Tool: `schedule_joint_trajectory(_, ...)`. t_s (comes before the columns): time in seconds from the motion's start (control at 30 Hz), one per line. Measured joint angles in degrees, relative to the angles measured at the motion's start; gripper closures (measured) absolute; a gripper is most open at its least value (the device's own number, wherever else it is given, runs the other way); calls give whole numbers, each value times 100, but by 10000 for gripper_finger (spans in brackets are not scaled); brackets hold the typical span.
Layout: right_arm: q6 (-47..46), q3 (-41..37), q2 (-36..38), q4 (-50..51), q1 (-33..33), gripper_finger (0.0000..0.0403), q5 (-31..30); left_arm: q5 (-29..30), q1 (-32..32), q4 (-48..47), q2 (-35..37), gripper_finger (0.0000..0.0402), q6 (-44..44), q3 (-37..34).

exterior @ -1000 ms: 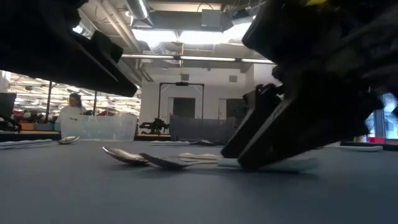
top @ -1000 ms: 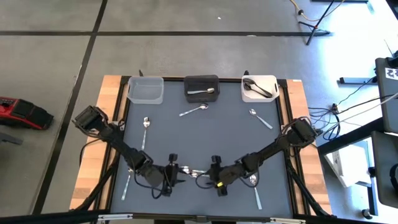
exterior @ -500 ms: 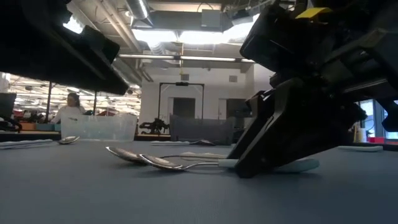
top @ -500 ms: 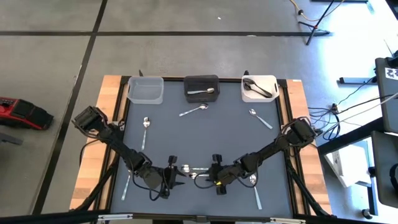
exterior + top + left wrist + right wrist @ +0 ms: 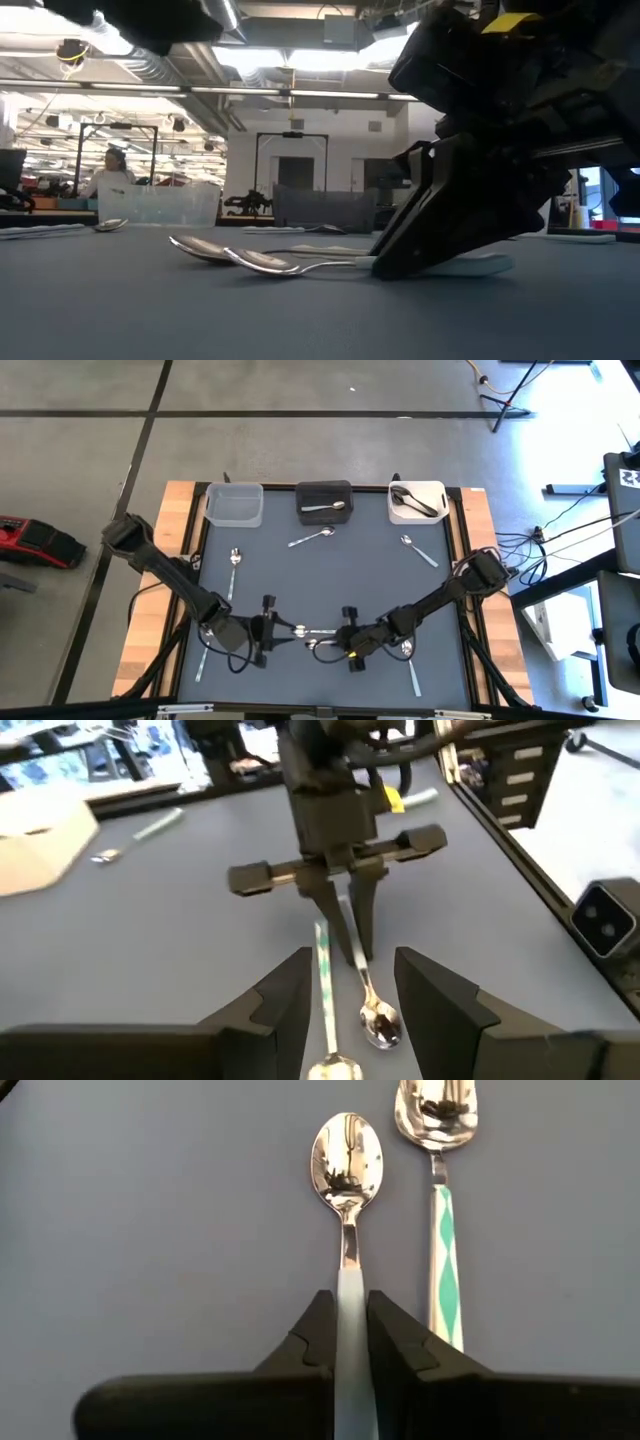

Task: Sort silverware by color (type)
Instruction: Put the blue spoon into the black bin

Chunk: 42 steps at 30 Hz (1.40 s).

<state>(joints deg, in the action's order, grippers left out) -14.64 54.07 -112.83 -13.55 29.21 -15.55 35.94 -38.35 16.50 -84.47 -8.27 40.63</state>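
Observation:
Two spoons lie side by side near the table's front middle. One has a pale blue handle (image 5: 347,1155); the other has a green-and-white patterned handle (image 5: 445,1260). My right gripper (image 5: 336,642) is shut on the blue-handled spoon. My left gripper (image 5: 283,633) hovers open just left of both spoons, raised off the table, and both bowls show between its fingers (image 5: 350,1010). More silverware lies scattered on the table: one spoon (image 5: 232,560) at the left, one (image 5: 312,538) before the black bin, one (image 5: 420,550) at the right. My right gripper pinches the blue spoon's handle (image 5: 348,1295) between its two fingers, which press on its two side edges. The fingers (image 5: 400,250) slant down from the table's right and lie along the handle. The spoon lies flat, its bowl (image 5: 262,262) on the table.
Three bins stand along the far edge: clear (image 5: 235,505), black (image 5: 325,488) with a spoon in it, white (image 5: 417,492) with dark spoons. Single spoons lie near the front left (image 5: 203,660) and the front right (image 5: 410,665).
My right gripper has stayed about in place and closed from half open onto the blue spoon's handle. My left gripper has risen off the table, going out of the low view upward, and has stayed open. Both spoons lie where they were.

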Motion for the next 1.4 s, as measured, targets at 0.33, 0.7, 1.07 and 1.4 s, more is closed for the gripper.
schedule_joint_trajectory(0.33,629,-24,943,451,-268,388,-75,101,357,136,899,262,399,-689)
schedule_joint_trajectory(0.7,1826,-14,1917,401,-1617,388,-51,143,95,1149,1925,262,-213,-1987)
schedule_joint_trajectory(1.07,3037,-7,2071,-110,-3566,385,79,145,89,1043,1923,262,-587,-2090)
schedule_joint_trajectory(1.4,3301,-7,2069,-958,-5512,382,1863,148,412,1044,1923,263,-167,-2090)
